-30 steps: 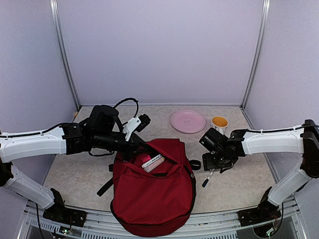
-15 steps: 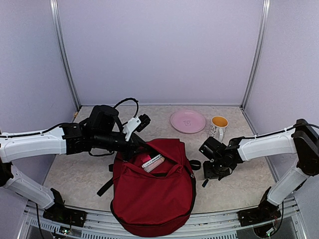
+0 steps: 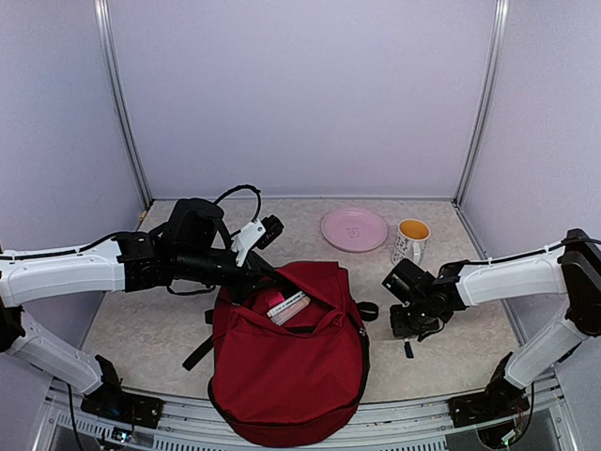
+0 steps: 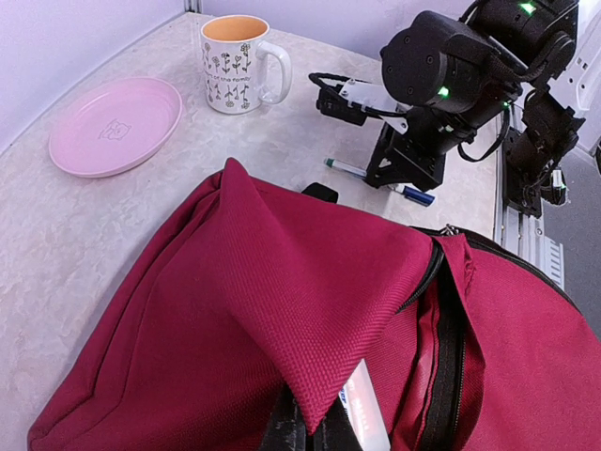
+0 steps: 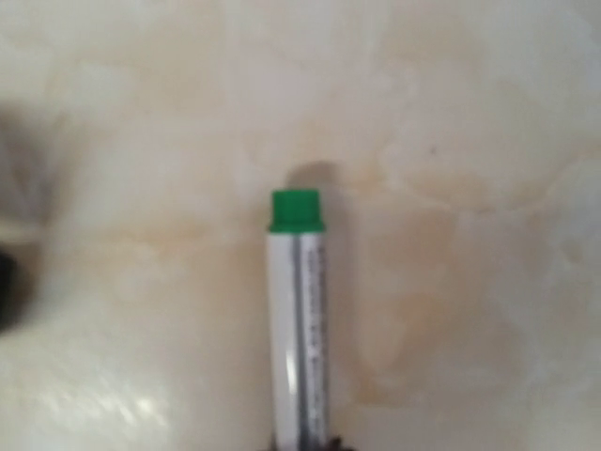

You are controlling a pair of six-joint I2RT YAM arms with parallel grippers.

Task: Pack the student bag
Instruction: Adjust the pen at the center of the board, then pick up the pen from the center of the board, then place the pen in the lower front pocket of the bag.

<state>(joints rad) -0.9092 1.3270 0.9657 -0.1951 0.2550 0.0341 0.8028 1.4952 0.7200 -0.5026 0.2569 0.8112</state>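
From above, the large dark red fabric student bag with black straps lies on the pale marbled table, its mouth unzipped. The left gripper is at the bag's far rim, clenched on the red fabric and holding that edge up. A white oblong item shows inside the opening. Beside the bag, on the right arm's side, the right gripper points straight down at the table, and the dark end of a marker pokes out beneath it. Beyond the bag sit a round pink plate and, just beside it, a white flower-print mug with an orange inside.

Over to the left wrist camera: a fold of the bag's fabric narrows to a point and runs straight into the black fingers at the bottom edge, a firm pinch on the cloth. The black zip trim curves along the open mouth, with the white item tucked just under the fold. Past the bag, the right gripper stands over the marker, which lies flat on the table with its green tip on one side of the gripper and its dark blue cap on the other.

Now the right wrist camera: the marker's white barrel with its green end cap fills the middle, lying on the table and running down to the bottom edge, where the gripper is closed with nothing between its fingers. A dark blur at the left edge is too soft to identify.
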